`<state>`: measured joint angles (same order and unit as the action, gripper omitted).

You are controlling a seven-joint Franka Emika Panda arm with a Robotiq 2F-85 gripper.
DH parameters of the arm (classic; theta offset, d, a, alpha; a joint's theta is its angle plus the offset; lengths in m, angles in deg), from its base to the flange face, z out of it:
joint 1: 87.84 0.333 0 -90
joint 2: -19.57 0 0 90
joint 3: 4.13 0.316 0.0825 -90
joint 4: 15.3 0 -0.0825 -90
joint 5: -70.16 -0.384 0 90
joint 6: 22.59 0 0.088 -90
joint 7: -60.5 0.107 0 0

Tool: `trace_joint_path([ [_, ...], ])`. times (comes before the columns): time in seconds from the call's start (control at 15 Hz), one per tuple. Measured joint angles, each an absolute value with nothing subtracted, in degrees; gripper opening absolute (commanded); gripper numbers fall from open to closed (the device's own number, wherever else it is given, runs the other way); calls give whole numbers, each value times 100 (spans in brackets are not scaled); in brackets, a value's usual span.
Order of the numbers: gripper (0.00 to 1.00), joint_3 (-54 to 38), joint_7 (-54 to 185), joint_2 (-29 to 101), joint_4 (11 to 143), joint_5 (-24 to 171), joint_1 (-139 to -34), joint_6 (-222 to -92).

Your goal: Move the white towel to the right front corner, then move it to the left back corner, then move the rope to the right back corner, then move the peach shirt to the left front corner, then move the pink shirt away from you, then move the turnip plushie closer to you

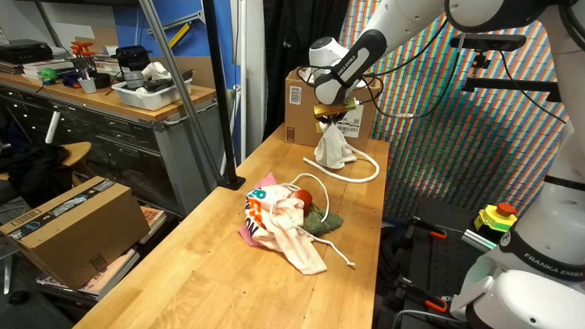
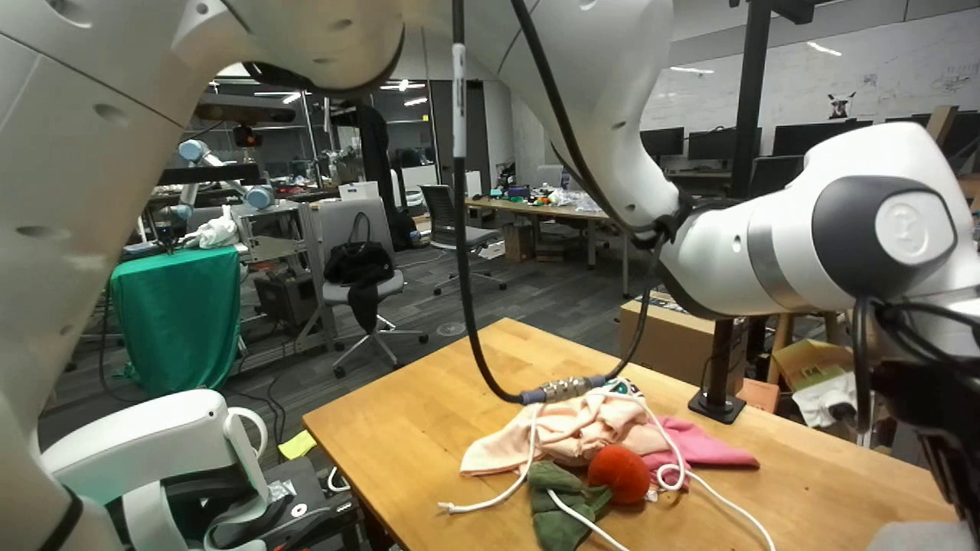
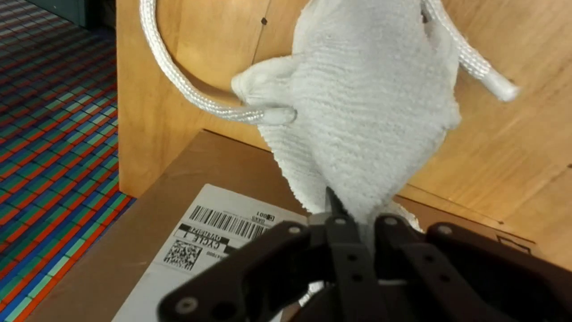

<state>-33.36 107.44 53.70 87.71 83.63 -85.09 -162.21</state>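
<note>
Fingers [image 3: 343,235] clamp one white towel [image 1: 335,148] at one end of the desk [image 1: 205,274]; a rope [image 3: 181,85] curves beside it near the edge; open room stretches beyond one peach shirt [image 1: 284,224], one pink shirt [image 2: 708,448] beneath it, and one turnip plushie [image 2: 619,474].

A brown cardboard box [image 1: 299,114] stands at the end of the wooden table [image 1: 219,274], its white label [image 3: 201,257] printed with a barcode [image 3: 227,222], and a black post [image 1: 222,105] on a flat foot [image 1: 232,183] rises at the table's edge. A second, taped carton [image 1: 77,228] rests on books [image 1: 109,276] beside the table; a white bin [image 1: 153,99] of mixed items [image 1: 157,85] sits on the workbench [image 1: 201,94]. In an exterior view, a black bag [image 2: 358,262] rests on a grey chair [image 2: 333,220] near a hanging green cloth [image 2: 180,317].
</note>
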Motion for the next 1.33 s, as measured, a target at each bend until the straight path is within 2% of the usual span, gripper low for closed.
trace_joint_path([
  [0.47, 7, -3125, 11553, 4429, 8785, 8994, -8339, -15770],
  [1.33, 7, -1786, 11744, 3734, 8242, 9088, -8383, -14583],
])
